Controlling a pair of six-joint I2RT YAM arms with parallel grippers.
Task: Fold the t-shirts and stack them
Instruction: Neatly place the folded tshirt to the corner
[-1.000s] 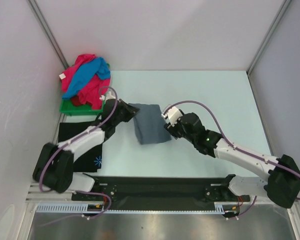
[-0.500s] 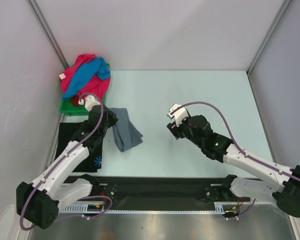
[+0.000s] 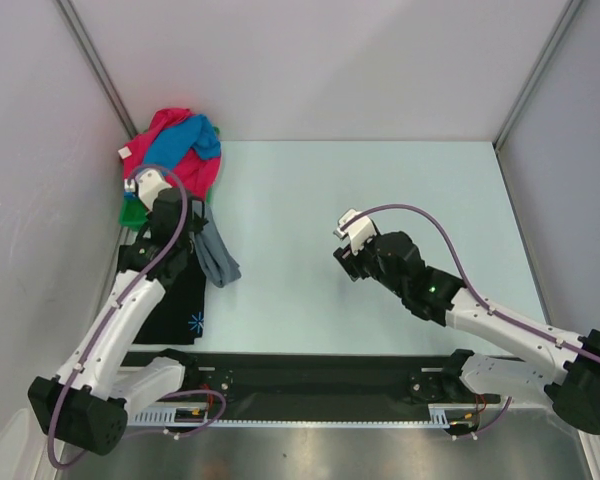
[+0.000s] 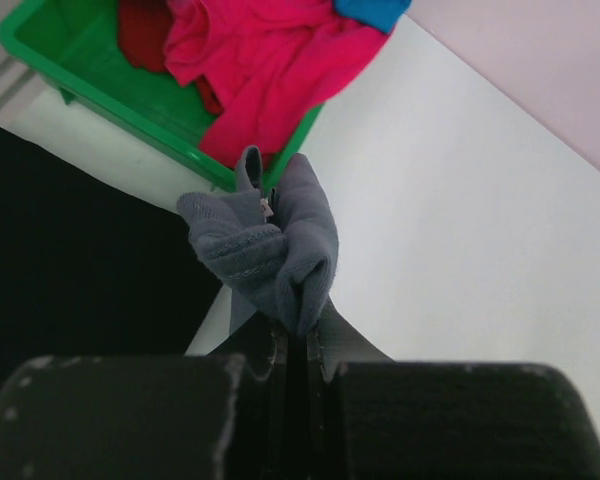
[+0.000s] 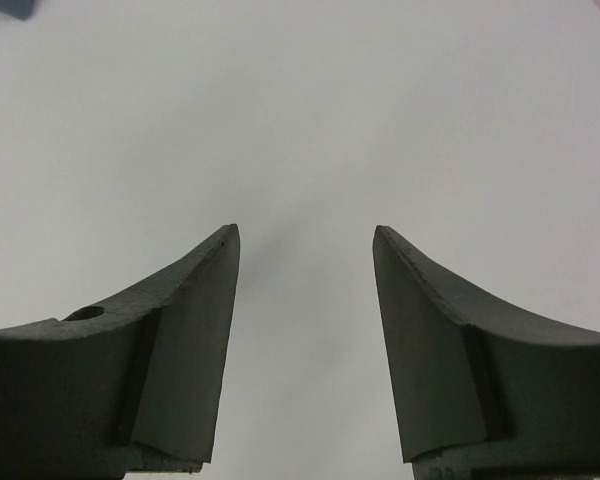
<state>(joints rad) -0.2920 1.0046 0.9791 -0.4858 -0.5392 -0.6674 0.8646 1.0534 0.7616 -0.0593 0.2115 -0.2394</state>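
Note:
The slate-grey t-shirt (image 3: 218, 256) hangs bunched from my left gripper (image 3: 196, 233), which is shut on its folded edge (image 4: 280, 250); the left gripper's tips (image 4: 298, 335) pinch the cloth well above the table. Below and to its left the black t-shirt (image 3: 168, 292) with a small blue-white print (image 3: 195, 322) lies flat (image 4: 70, 260). Pink and blue t-shirts (image 3: 175, 150) are heaped in the green tray (image 3: 130, 213). My right gripper (image 3: 344, 257) hovers open over bare table at the middle, with nothing between its fingers (image 5: 305, 232).
The green tray's (image 4: 180, 160) near rim lies just beyond the held grey cloth, with pink cloth (image 4: 270, 70) spilling over it. White walls close in the table on the left, back and right. A black rail runs along the near edge (image 3: 310, 375).
My left gripper has carried the grey t-shirt from the table's middle leftwards to the black shirt's right edge, and the shirt has bunched up. The right gripper has drawn back slightly and stays open.

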